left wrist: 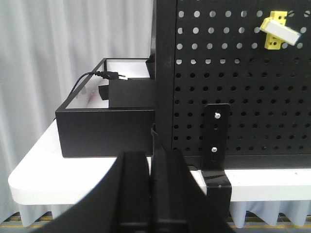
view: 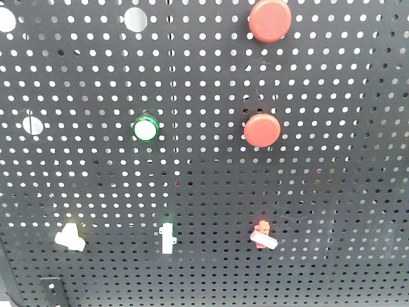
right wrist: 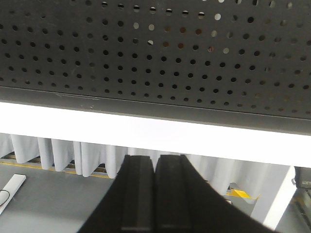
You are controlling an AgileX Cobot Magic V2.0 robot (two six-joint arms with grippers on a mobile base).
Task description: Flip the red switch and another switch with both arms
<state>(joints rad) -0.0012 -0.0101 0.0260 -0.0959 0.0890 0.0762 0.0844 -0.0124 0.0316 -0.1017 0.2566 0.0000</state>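
The red switch (view: 262,236), a tiny red base with a white lever, sits low on the black pegboard (view: 332,192) at the right. The pale yellow switch (view: 69,236) sits low at the left; in the left wrist view this yellow switch (left wrist: 279,31) is up and to the right. My left gripper (left wrist: 150,154) is shut and empty, low near the board's left edge, well below that switch. Below the white table edge (right wrist: 160,133), my right gripper (right wrist: 154,158) is shut and empty; the red switch is out of its view. Neither gripper appears in the front view.
Two big round red buttons (view: 270,19) (view: 261,130), a green-ringed button (view: 145,129) and a green-based white toggle (view: 167,238) share the board. A black open box (left wrist: 104,121) with a cable stands left of the board. A black bracket (left wrist: 216,141) holds the board's foot.
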